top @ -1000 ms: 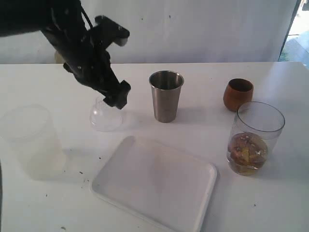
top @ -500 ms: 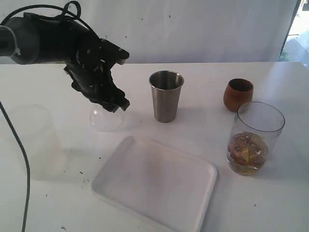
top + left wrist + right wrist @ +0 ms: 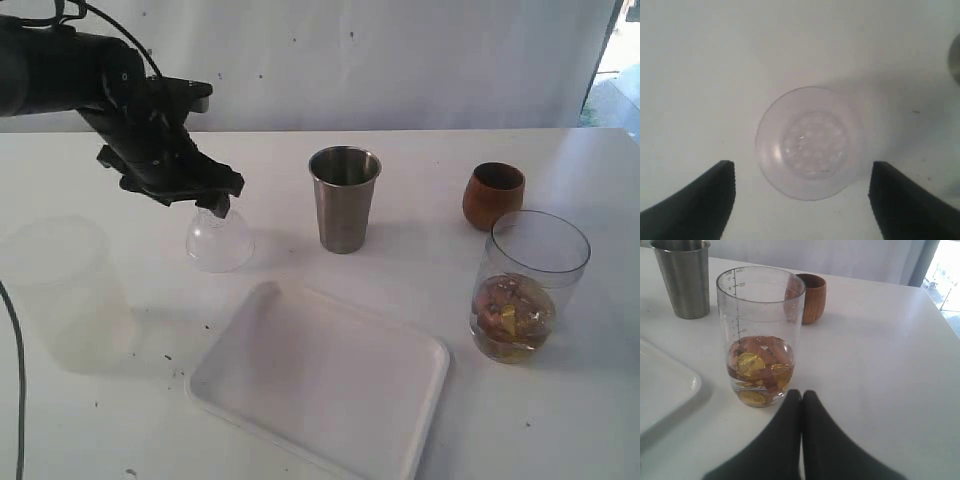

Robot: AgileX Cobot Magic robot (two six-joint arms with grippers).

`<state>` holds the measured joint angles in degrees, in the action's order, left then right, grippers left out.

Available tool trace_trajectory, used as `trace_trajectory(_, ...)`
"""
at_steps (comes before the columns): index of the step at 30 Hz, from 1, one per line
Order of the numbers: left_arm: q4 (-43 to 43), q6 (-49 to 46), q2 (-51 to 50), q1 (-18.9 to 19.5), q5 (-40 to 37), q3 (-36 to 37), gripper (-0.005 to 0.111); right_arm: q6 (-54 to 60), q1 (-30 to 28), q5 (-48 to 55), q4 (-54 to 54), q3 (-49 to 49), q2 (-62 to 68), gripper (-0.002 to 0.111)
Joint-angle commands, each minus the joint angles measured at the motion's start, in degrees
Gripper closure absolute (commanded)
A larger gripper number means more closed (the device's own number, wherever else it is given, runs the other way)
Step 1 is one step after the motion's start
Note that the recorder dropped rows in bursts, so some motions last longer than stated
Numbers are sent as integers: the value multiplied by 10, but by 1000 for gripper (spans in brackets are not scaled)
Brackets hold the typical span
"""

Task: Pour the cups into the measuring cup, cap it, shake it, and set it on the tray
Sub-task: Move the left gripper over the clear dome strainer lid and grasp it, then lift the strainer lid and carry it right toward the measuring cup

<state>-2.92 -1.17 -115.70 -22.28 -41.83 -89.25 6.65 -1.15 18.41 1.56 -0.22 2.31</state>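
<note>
My left gripper (image 3: 210,200) (image 3: 802,171) is part shut at the top of the small clear dome lid (image 3: 219,240) (image 3: 807,142), one finger to each side and not touching it. The measuring cup (image 3: 525,285) (image 3: 760,335) stands uncapped at the right, holding gold coins and brown pieces. In front of it my right gripper (image 3: 801,394) is shut on nothing; the exterior view does not show it. The steel tumbler (image 3: 344,200) (image 3: 682,277), the wooden cup (image 3: 493,195) (image 3: 812,297) and the frosted cup (image 3: 65,295) stand upright. The white tray (image 3: 320,380) (image 3: 665,385) lies near the front.
A white wall or curtain (image 3: 400,60) closes the far edge of the table. The left arm's black cable (image 3: 15,380) hangs down the left border.
The left arm has swung to the left and turned its wrist, and the gripper now sits squarely over the dome lid. Cups, tray and measuring cup have not moved.
</note>
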Motion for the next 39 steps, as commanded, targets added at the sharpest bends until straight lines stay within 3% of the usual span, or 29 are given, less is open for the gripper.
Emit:
trace_trajectory(1, -58, -38, -19, -1, 21, -7, 35, 2, 1, -5, 2, 2, 2, 108)
trace_trajectory(7, -59, -37, -60, -1, 12, -34, 36, 2, 1, -5, 2, 2, 2, 108)
trace_trajectory(10, -56, -38, -67, -1, 12, -40, 42, 2, 1, -5, 2, 2, 2, 108)
trace_trajectory(13, -44, -38, -64, -1, 10, -40, 64, 2, 1, -5, 2, 2, 2, 108)
trace_trajectory(17, -17, -56, -52, -1, -19, -41, 106, 2, 1, -5, 2, 2, 2, 108)
trace_trajectory(33, 6, -81, 120, -3, -148, -41, 107, 2, 1, -5, 2, 2, 2, 108)
trace_trajectory(39, 2, -105, 174, -53, -214, -41, 107, 2, 1, -5, 2, 2, 2, 108)
